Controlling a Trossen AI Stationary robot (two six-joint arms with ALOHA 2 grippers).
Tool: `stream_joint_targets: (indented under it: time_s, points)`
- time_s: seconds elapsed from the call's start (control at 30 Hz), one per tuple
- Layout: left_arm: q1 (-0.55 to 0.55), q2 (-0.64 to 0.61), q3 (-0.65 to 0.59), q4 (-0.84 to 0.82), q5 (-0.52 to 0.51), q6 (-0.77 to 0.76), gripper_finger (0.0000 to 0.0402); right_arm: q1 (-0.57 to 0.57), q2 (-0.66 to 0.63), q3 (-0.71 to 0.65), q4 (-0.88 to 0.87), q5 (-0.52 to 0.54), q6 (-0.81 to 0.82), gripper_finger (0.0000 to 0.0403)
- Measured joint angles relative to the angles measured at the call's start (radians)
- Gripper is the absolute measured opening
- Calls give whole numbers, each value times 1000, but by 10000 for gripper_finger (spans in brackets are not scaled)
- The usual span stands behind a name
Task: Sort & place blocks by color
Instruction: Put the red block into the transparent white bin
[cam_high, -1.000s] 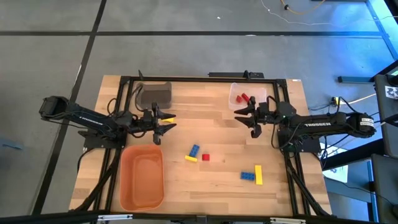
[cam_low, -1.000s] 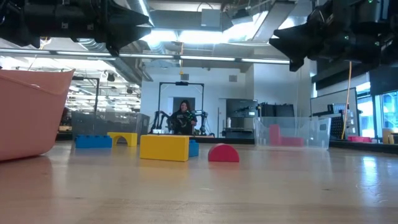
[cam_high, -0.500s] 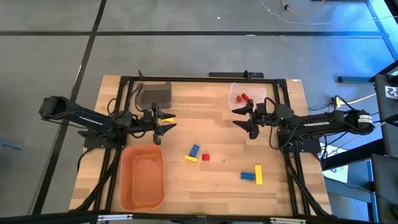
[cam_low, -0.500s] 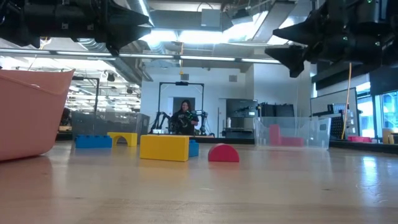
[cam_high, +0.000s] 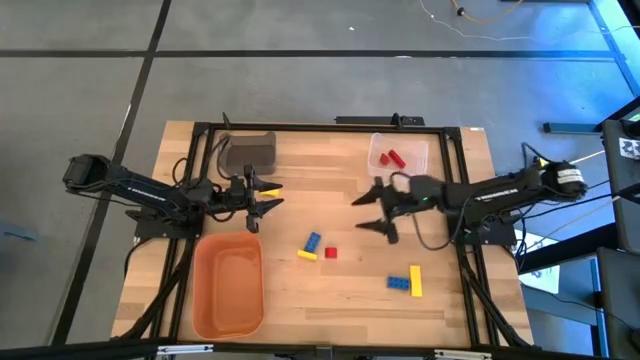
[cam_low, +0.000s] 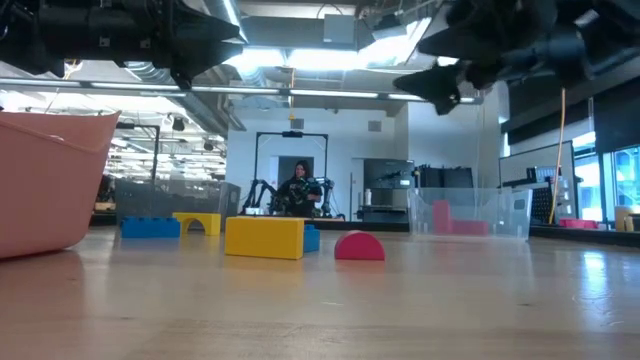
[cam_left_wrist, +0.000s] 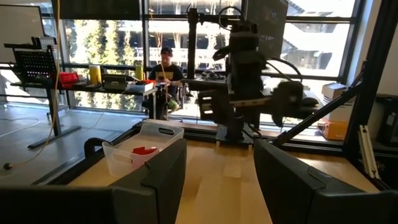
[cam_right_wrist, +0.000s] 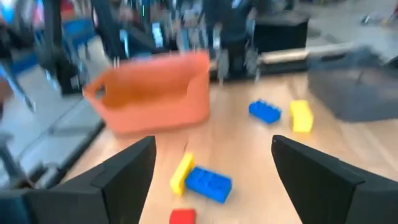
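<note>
My right gripper (cam_high: 369, 214) hangs open and empty above the table's middle, right of a blue block (cam_high: 313, 241), a yellow block (cam_high: 307, 254) and a red block (cam_high: 330, 253). They also show in the right wrist view as blue (cam_right_wrist: 208, 183), yellow (cam_right_wrist: 182, 174) and red (cam_right_wrist: 182, 216), beyond the gripper (cam_right_wrist: 212, 140). A blue (cam_high: 400, 282) and yellow (cam_high: 416, 280) pair lies near right. My left gripper (cam_high: 264, 197) waits open and empty (cam_left_wrist: 219, 146) between the bins, above a yellow block (cam_high: 272, 187). Red blocks (cam_high: 392, 157) lie in the clear bin (cam_high: 420, 150).
The orange bin (cam_high: 228, 285) stands near left, the grey bin (cam_high: 248, 152) far left and the clear bin far right. Another blue block (cam_right_wrist: 264, 111) lies beside the yellow one (cam_right_wrist: 301, 115) near the grey bin. Bare wood lies between the block groups.
My right gripper has swung from beside the clear bin toward the table's left and a little toward the near edge, still moving over the middle near the blue, yellow and red blocks. It stays open and empty. No block has moved.
</note>
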Motion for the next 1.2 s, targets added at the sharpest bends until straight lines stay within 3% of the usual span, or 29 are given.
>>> stream_joint_targets:
  time_s: [0.37, 0.5, 0.77, 1.2]
  points:
    - [0, 0, 0, -2, 0, 0, 180, 104, 307, 261, -270, 58, -124, 321]
    - [0, 0, 0, -4, 0, 0, 180, 133, 388, 277, -284, 114, -125, 321]
    - [0, 0, 0, -7, 0, -1, 180, 169, 488, 279, -250, 126, -94, 321]
    - [0, 0, 0, -13, 0, -2, 180, 293, 621, 378, -255, 386, -34, 321]
